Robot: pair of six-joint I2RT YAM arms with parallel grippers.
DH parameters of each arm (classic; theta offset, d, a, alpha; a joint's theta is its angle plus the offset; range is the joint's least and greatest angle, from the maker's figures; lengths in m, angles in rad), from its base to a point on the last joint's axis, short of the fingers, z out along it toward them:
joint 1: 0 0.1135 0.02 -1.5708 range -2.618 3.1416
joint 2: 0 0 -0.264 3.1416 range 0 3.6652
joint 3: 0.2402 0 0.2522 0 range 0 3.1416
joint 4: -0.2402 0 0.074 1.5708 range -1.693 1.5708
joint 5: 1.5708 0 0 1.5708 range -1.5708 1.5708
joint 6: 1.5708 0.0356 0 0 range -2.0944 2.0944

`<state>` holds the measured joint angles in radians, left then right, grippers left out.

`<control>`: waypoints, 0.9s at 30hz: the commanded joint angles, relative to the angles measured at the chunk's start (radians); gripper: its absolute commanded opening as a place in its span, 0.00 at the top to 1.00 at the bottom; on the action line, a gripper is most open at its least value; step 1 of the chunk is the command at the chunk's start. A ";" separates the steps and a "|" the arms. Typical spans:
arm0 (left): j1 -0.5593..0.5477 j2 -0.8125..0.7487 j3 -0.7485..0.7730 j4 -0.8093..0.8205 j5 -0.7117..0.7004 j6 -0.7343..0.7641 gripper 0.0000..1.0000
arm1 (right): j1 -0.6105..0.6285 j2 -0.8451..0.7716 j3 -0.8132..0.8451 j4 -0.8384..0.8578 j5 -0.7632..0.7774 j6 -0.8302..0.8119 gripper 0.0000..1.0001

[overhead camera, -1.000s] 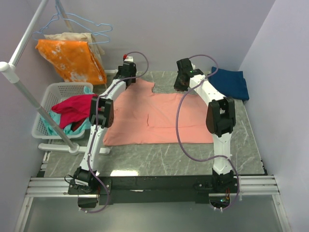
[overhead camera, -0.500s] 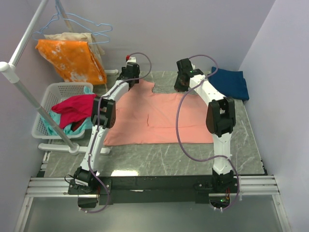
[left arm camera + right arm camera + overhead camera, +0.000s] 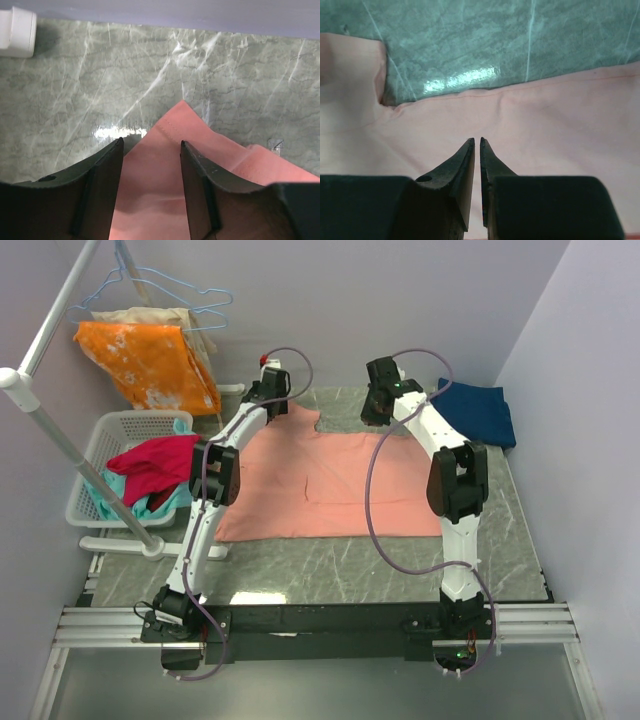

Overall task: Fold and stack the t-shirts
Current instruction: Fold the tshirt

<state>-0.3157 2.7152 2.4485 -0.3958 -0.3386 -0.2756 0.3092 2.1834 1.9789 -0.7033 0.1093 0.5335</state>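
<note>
Our left gripper [image 3: 151, 150] is open, with a finger on each side of a corner of the pink shirt [image 3: 330, 490] under it. Our right gripper [image 3: 476, 141] is almost closed over that shirt; it pinches no cloth. The pink shirt lies flat, partly folded. The navy shirt [image 3: 480, 412], right of that gripper, looks folded. Stacking is left.

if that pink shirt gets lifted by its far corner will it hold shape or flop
Likely floppy: the salmon-pink t-shirt lies flat and thin with soft creases. Probably light; a lifted corner would drag the rest behind.
</note>
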 commanded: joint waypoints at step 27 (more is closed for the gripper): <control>0.066 0.034 0.043 -0.161 0.095 -0.143 0.84 | -0.012 -0.030 0.034 -0.024 -0.026 0.000 0.86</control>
<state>-0.2459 2.7163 2.4859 -0.4923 -0.2699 -0.4278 0.3084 2.1838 1.9991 -0.7208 0.0841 0.5339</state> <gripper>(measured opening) 0.182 0.142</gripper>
